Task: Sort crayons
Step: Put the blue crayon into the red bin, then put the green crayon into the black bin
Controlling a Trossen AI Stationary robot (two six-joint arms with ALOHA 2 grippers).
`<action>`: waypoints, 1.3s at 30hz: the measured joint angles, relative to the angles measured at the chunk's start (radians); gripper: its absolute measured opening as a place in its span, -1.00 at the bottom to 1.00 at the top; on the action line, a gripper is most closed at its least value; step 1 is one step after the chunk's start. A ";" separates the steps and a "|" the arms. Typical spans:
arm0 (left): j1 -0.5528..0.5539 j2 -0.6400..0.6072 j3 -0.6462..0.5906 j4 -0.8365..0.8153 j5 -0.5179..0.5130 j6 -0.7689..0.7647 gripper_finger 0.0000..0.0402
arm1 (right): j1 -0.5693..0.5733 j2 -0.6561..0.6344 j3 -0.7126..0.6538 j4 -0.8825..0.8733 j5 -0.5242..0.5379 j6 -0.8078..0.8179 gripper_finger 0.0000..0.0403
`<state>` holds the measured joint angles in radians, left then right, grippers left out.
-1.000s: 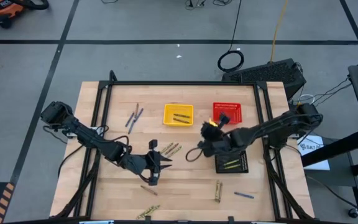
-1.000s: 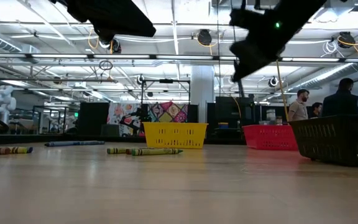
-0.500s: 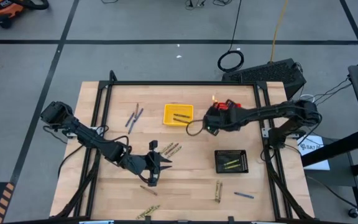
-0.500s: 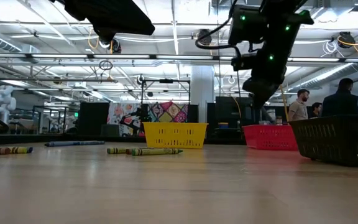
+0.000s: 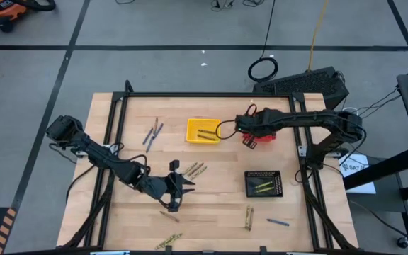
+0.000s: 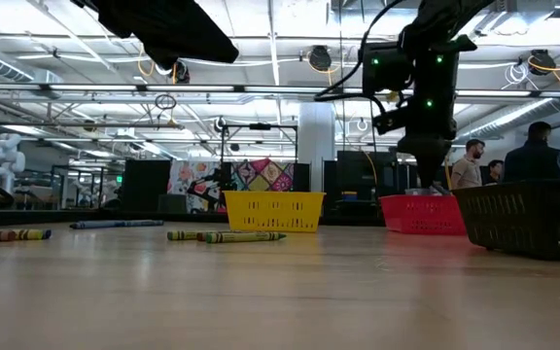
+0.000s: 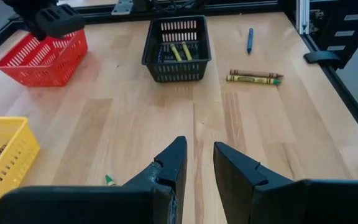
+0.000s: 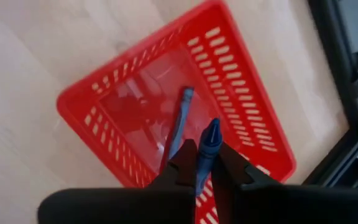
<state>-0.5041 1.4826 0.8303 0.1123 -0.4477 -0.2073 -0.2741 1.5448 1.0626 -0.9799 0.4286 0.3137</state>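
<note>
Right hand now over the red basket, blue crayon clamped between its fingers

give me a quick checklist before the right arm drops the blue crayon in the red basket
1. Right gripper shut on the blue crayon: ok.
2. Gripper above the red basket, not the table beside it: ok.
3. Contents match the colour: one blue crayon already lies inside: ok.
4. Drop height above the basket floor: cannot tell.
5. Left gripper well clear, open over the middle of the table: ok.
</note>
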 joint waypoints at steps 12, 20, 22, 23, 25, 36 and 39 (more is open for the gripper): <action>0.000 0.000 0.000 0.000 0.000 0.002 -0.58 | -0.020 0.000 0.000 -0.014 -0.013 -0.019 -0.61; 0.000 0.000 0.000 0.000 0.000 0.002 -0.58 | -0.019 0.000 0.000 -0.014 -0.013 0.045 -0.45; 0.000 0.000 0.000 0.000 0.000 0.002 -0.58 | -0.014 0.000 0.003 -0.029 -0.014 0.068 -0.43; 0.000 0.000 0.000 0.000 0.000 0.002 -0.58 | -0.010 0.001 0.012 -0.043 -0.014 0.076 -0.43; 0.000 0.000 0.000 0.000 0.008 0.002 -0.58 | 0.001 0.001 0.038 -0.078 -0.031 0.096 -0.43; -0.014 0.000 0.000 -0.099 0.032 -0.089 -0.58 | 0.148 0.001 0.212 -0.206 -0.305 0.327 -0.43; -0.023 0.000 0.000 -0.161 0.033 -0.139 -0.58 | 0.201 0.001 0.223 -0.160 -0.360 0.326 -0.43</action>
<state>-0.5266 1.4827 0.8307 -0.0485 -0.4144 -0.3465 -0.0731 1.5455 1.2854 -1.1399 0.0688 0.6401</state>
